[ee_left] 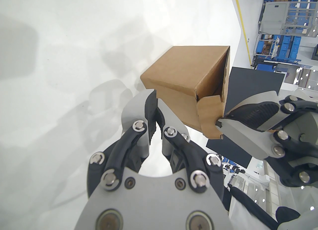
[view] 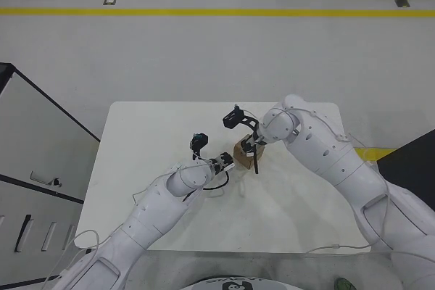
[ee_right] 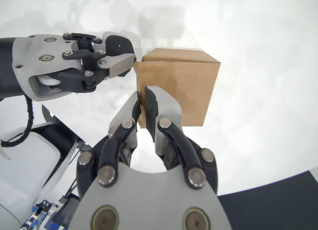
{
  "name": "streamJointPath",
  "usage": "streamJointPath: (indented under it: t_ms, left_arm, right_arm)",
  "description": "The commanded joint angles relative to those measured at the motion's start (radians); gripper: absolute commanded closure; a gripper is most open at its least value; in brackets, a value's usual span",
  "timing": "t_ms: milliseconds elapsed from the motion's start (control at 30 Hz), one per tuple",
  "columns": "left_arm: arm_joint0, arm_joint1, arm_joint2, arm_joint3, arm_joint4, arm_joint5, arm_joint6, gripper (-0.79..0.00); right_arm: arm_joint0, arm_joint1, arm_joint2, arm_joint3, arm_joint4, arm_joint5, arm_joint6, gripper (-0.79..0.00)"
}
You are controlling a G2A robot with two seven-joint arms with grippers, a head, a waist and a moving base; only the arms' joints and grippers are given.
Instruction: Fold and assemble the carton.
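Two claws at the carton (ee_right: 178, 87) — right claw (ee_right: 142, 102) pinching its edge, left claw (ee_left: 155, 116) clenched at its corner.

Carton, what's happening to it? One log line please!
carton: box-shaped | right gripper: shut on carton edge | left gripper: shut, at carton corner

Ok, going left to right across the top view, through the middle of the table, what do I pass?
Grey cabinet → bare white table → left tool → small brown cardboard carton → right tool → yellow floor marking.
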Motion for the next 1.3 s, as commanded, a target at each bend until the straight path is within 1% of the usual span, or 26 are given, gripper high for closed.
streamJointPath:
  t_ms: [0,33,167,367,467,533,633,967,1267]
  left_arm:
    - [0.0,0.0,0.0,0.0,0.0,0.0,0.0,0.0]
    - [0.0,0.0,0.0,0.0,0.0,0.0,0.0,0.0]
    - [0.0,0.0,0.0,0.0,0.0,0.0,0.0,0.0]
    - [0.0,0.0,0.0,0.0,0.0,0.0,0.0,0.0]
    - [0.0,0.0,0.0,0.0,0.0,0.0,0.0,0.0]
    - [0.0,0.0,0.0,0.0,0.0,0.0,0.0,0.0]
    - [0.0,0.0,0.0,0.0,0.0,0.0,0.0,0.0]
    - [0.0,0.0,0.0,0.0,0.0,0.0,0.0,0.0]
    - [0.0,0.0,0.0,0.0,0.0,0.0,0.0,0.0]
  right_arm:
    - [0.0,0.001,0.004,-0.004,-0.004,0.001,0.001,-0.228]
    - [0.0,0.002,0.007,-0.008,-0.007,0.0,0.002,-0.289]
    - [-0.005,0.006,0.016,-0.027,-0.024,0.003,0.003,-0.311]
    - [-0.017,0.013,0.026,-0.051,-0.065,0.01,-0.001,-0.299]
    - [-0.021,0.015,0.032,-0.058,-0.082,0.015,-0.004,-0.268]
    - [-0.025,0.016,0.034,-0.061,-0.093,0.017,-0.006,-0.212]
    - [-0.029,0.016,0.036,-0.063,-0.104,0.02,-0.01,-0.16]
    - [-0.032,0.01,0.039,-0.049,-0.105,0.018,-0.012,-0.037]
    - [-0.031,0.001,0.035,-0.025,-0.098,0.015,-0.015,-0.031]
